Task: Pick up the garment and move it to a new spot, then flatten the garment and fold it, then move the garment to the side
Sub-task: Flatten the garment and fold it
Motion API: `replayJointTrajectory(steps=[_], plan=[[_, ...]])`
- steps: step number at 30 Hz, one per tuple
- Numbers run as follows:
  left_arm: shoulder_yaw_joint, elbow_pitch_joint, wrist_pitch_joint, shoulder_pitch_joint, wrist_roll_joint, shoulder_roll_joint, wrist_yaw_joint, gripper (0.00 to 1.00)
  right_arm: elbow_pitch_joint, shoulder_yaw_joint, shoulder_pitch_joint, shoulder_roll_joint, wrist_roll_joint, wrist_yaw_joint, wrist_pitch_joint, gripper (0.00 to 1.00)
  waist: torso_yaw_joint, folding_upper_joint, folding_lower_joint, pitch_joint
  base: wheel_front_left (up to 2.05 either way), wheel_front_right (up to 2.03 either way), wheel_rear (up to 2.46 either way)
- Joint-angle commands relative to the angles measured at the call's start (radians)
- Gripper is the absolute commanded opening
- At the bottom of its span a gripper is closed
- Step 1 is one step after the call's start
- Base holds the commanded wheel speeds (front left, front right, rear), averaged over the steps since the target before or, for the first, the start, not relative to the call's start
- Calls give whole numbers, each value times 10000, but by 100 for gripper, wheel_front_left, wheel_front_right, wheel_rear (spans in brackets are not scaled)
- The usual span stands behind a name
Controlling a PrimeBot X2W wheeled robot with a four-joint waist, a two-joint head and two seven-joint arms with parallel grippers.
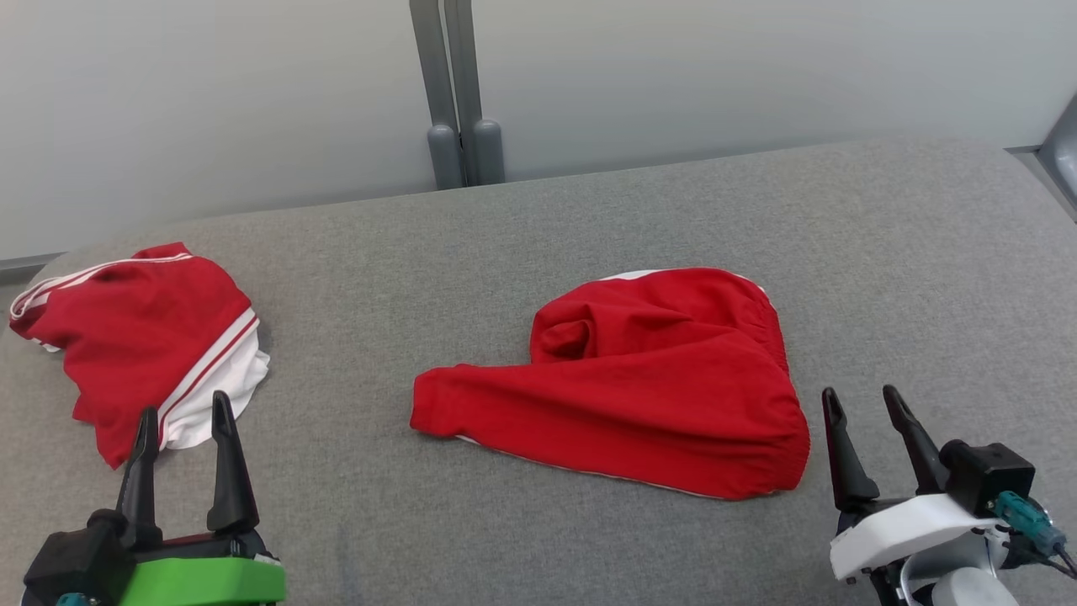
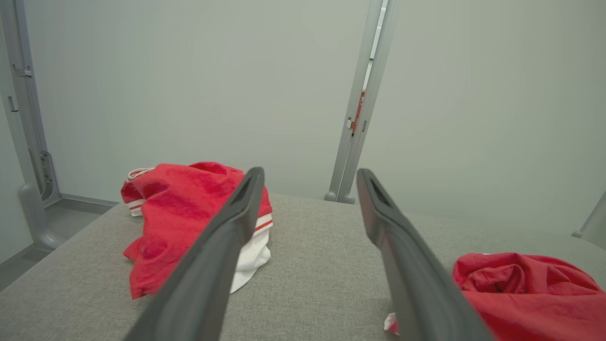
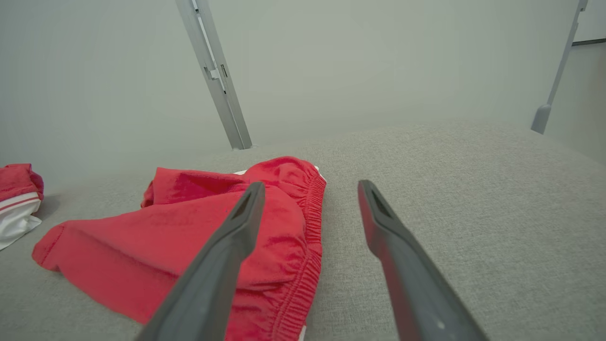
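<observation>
A red garment [image 1: 639, 383] with an elastic waistband lies crumpled in the middle of the grey padded table [image 1: 522, 252]; it also appears in the right wrist view [image 3: 189, 237] and at the lower right of the left wrist view [image 2: 530, 293]. My right gripper [image 1: 862, 408] stands open just right of its waistband, holding nothing. At the lower left, my left gripper [image 1: 187, 425] is open and empty, its tips by the near edge of a second red and white garment [image 1: 143, 345].
The second red and white garment [image 2: 189, 222] lies bunched at the table's left edge. A grey post [image 1: 454, 93] stands behind the table's far edge against a pale wall. Another post [image 3: 554, 71] rises at the far right.
</observation>
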Motion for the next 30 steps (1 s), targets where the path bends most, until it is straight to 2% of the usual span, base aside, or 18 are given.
replayJointTrajectory(steps=[1, 5, 11, 14, 16, 23, 30], plan=[[27, 48, -3, -98, 49, -4, -46, 100, 185, 135, -129, -61, 137, 4, -33, 100, -5, 0, 0, -10, 0, 0, 0], [-95, 131, -4, -159, -71, -5, -70, 100, 1018, 483, -245, -267, 518, 4, 262, 100, 40, 0, 0, -9, 0, 0, 0], [-253, 285, -4, -217, -137, -2, -60, 100, 2121, 1365, -644, -566, 1736, 4, 1667, 100, 376, 0, 0, 44, 0, 0, 0], [-297, 300, -4, -252, -112, -1, -57, 100, 2270, 1665, -856, -738, 2111, 4, 1548, 100, 590, 0, 0, 70, 0, 0, 0], [-297, 303, -4, -255, -91, -2, -62, 100, 2317, 1886, -928, -807, 2335, 4, 1429, 0, 716, 0, 0, 91, 0, 0, 0], [-398, 260, -4, -442, -79, -2, -82, 100, 2416, 2382, -1869, -1230, 2928, 4, 1142, 0, 1048, 0, 0, 535, 0, 0, 0], [-665, 383, -4, -904, -147, -3, -122, 100, 3325, 2854, -3344, -1740, 3550, 4, 1196, 0, 1475, 0, 0, 1188, 0, 0, 0]])
